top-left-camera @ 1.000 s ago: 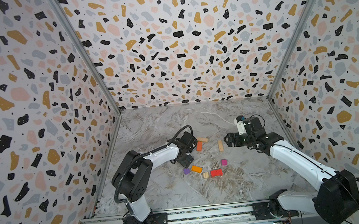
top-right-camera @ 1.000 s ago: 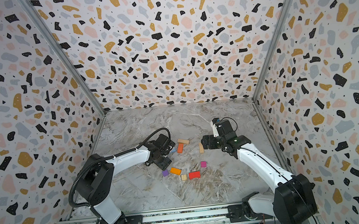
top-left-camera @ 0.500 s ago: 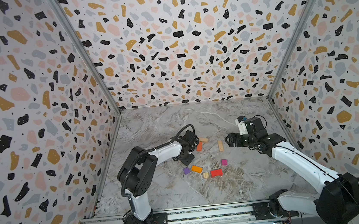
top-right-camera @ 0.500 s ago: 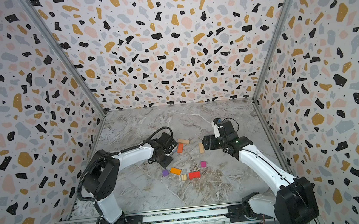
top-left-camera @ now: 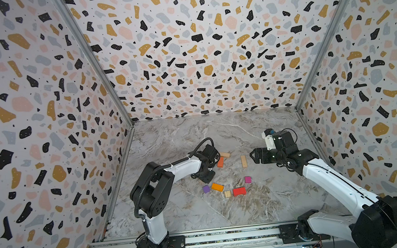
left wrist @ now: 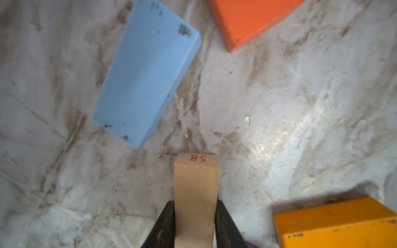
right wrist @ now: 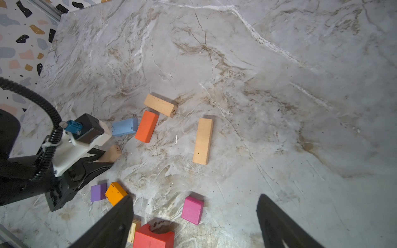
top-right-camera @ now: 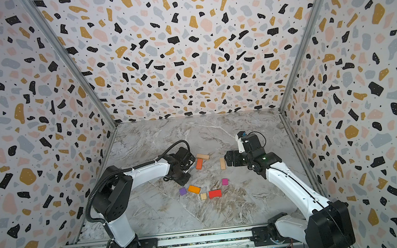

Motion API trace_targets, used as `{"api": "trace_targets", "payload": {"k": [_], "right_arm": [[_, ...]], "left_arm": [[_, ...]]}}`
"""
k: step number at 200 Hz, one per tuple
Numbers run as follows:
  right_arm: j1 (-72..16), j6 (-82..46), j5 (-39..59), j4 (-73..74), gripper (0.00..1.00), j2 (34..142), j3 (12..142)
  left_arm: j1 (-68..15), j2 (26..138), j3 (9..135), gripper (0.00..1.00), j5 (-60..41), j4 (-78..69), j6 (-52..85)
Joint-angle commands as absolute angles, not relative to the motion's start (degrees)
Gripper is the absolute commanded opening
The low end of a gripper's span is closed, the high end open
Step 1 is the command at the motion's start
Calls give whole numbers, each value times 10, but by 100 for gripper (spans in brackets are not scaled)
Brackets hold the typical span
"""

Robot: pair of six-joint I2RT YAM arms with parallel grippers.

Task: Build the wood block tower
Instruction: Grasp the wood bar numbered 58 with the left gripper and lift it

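Observation:
No tower stands in any view; the blocks lie singly on the marble floor. My left gripper point(left wrist: 196, 206) point(top-left-camera: 208, 174) is shut on a tan block point(left wrist: 196, 182) marked 58, seen low over the floor in the right wrist view point(right wrist: 111, 153). Just beyond it lie a blue block point(left wrist: 146, 70) and an orange-red block point(top-left-camera: 220, 162). A purple cube point(top-left-camera: 206, 189) and a yellow-orange block point(top-left-camera: 217, 186) sit beside the left gripper. My right gripper point(top-left-camera: 252, 154) point(right wrist: 194, 197) hangs open and empty by a tan plank point(top-left-camera: 243, 161).
A second tan block point(top-left-camera: 225, 154) lies behind the orange-red one. Toward the front sit a pink block point(top-left-camera: 247, 179), a red block point(top-left-camera: 239, 191) and a small tan cube point(top-left-camera: 227, 193). Patterned walls point(top-left-camera: 45, 144) close in three sides.
The left gripper's jaws have closed onto the tan block and the left arm's elbow has swung rightward. The right arm has barely moved.

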State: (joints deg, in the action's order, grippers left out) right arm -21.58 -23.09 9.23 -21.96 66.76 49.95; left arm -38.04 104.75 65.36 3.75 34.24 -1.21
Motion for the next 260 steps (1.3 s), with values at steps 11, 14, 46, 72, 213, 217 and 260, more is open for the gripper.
{"api": "trace_targets", "payload": {"k": [11, 14, 46, 72, 213, 217, 260], "right_arm": [[-214, -233, 88, -233, 91, 654, 493], [-213, -233, 88, -233, 91, 654, 493], [-214, -236, 84, -233, 91, 655, 487], [-214, -239, 85, -233, 91, 656, 483], [-214, -246, 81, -223, 91, 659, 469], [-214, -246, 81, -222, 91, 660, 468], [-214, -230, 119, -194, 91, 647, 446]], "left_arm": [[-380, 1055, 650, 30, 25, 345, 14], [-380, 1055, 650, 30, 25, 344, 16], [-378, 1049, 649, 23, 21, 337, 28], [-378, 1036, 658, 20, 7, 336, 45], [-396, 985, 708, 15, -112, 211, 249], [-397, 986, 708, 15, -118, 203, 256], [-424, 1018, 736, 15, -137, 142, 307]]}}
